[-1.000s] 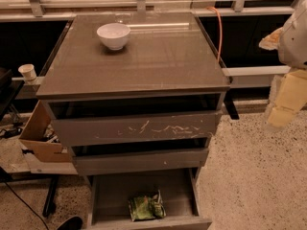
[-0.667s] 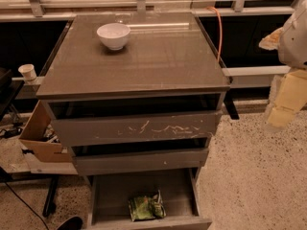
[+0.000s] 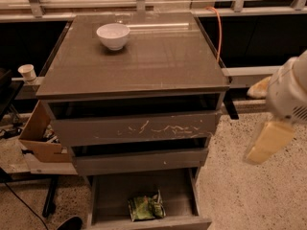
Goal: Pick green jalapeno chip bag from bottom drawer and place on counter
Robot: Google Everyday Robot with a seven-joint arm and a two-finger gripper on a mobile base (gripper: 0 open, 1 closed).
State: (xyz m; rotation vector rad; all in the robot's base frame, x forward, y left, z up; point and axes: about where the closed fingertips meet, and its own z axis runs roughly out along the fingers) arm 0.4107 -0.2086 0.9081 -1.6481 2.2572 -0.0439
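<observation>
The gripper [image 3: 269,142] hangs right of the counter's [image 3: 153,66] right edge, above the floor.
It is most of the way open. The green jalapeno chip bag [image 3: 146,206] lies by the front edge of the open bottom drawer [image 3: 110,195]; a white bowl [image 3: 113,35] sits near the counter's back-left corner.

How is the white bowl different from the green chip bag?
The bowl is white, smooth and round; the chip bag is green and crumpled. The bowl sits up on the counter; the chip bag lies down in the open bottom drawer. Both are small. The robot's hand hangs off to the right, touching neither.
</observation>
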